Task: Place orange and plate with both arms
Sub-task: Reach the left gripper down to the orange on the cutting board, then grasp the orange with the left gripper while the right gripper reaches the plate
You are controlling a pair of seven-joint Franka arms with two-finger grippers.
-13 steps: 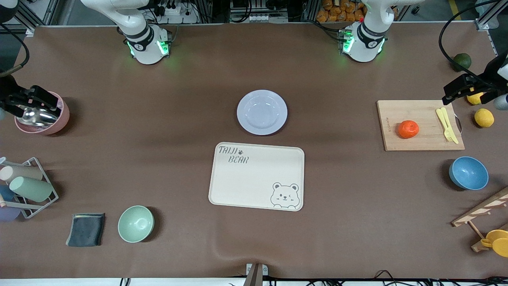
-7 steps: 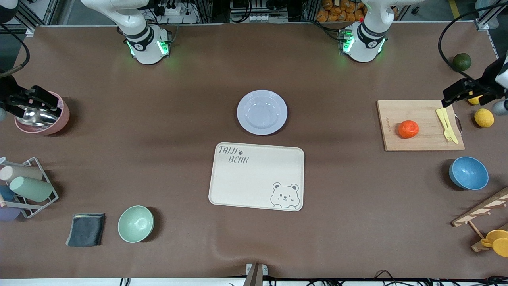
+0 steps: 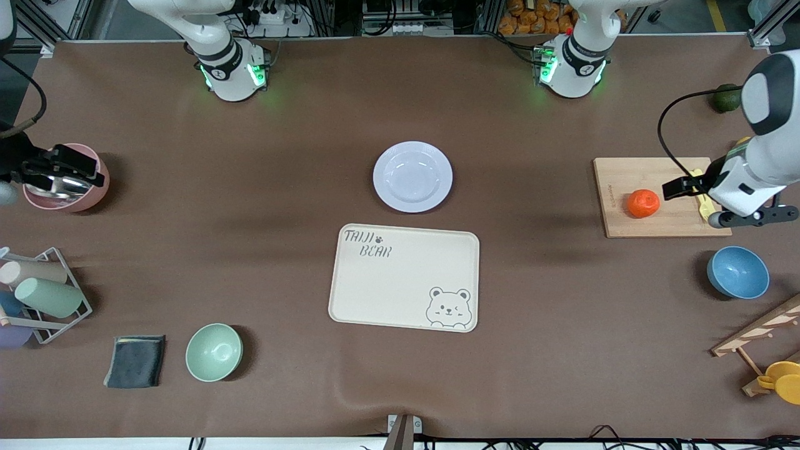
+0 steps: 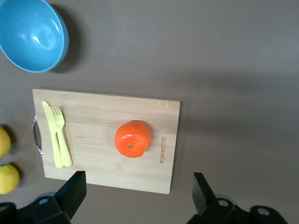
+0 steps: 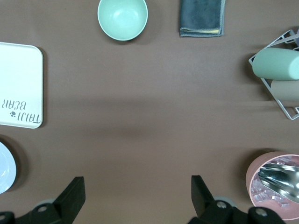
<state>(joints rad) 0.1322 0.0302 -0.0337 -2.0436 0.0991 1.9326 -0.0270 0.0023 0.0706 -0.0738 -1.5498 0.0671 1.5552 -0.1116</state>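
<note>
The orange [image 3: 643,203] [image 4: 133,139] lies on a wooden cutting board [image 3: 662,228] [image 4: 93,163] toward the left arm's end of the table. My left gripper [image 3: 680,186] [image 4: 138,193] hangs open over that board, beside the orange, holding nothing. The pale lavender plate [image 3: 412,177] rests on the table at mid-length, farther from the front camera than the cream bear tray [image 3: 406,275]; its rim [image 5: 5,169] shows in the right wrist view. My right gripper [image 3: 75,167] [image 5: 138,196] hovers open and empty over the pink bowl [image 3: 94,194] at the right arm's end.
A yellow fork and knife [image 4: 57,135] lie on the board, with lemons [image 4: 8,178] beside it. A blue bowl [image 3: 737,272], a mint bowl [image 3: 214,352], a grey cloth [image 3: 135,360], a cup rack [image 3: 37,294], a dark green fruit [image 3: 725,98] and a wooden stand [image 3: 759,331] ring the table.
The left arm has swung from over the lemons at the table's end to over the cutting board beside the orange. The right gripper has barely shifted over the pink bowl.
</note>
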